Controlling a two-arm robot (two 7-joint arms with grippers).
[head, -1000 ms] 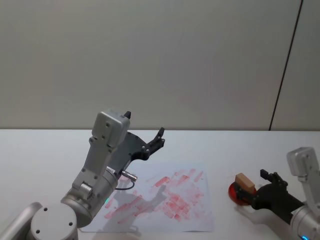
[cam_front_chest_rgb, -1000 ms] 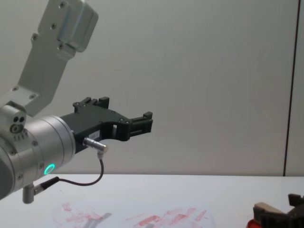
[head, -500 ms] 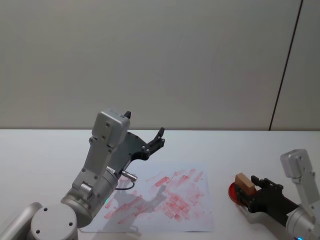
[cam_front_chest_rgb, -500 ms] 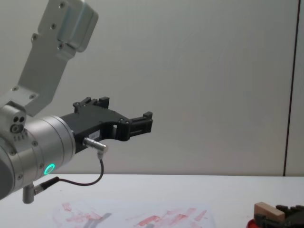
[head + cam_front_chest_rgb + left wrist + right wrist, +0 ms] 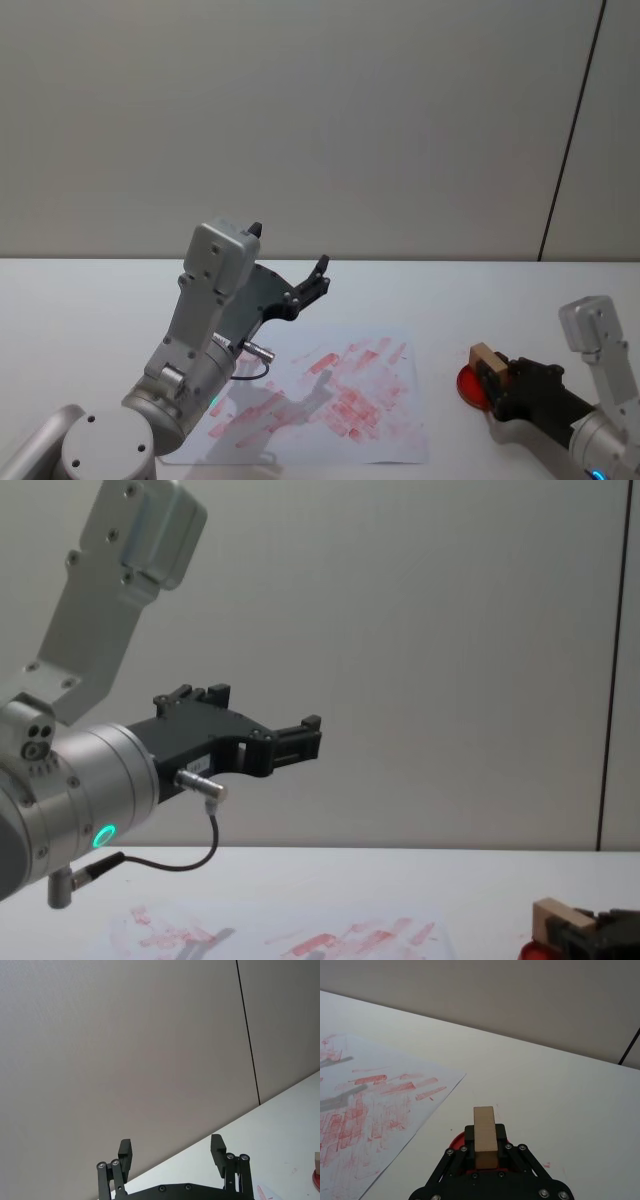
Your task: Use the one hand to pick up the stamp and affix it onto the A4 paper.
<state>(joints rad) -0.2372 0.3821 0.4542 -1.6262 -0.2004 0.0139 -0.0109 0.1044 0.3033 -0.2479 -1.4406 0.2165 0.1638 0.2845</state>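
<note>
Black ridged right gripper (image 5: 484, 1146) clamps the small pale-wood stamp block (image 5: 485, 1135) at the round red pad (image 5: 468, 383), 3 o'clock from the red-smeared white paper (image 5: 330, 400). Probably light, rigid (inky underneath): hold its sides. Black left gripper (image 5: 171, 1152) hangs spread.

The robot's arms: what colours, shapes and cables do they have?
The left end effector and the right end effector are black and claw-like, on light grey boxy segments. The left arm has a silver cylindrical wrist with a green ring light and a thin black cable.
</note>
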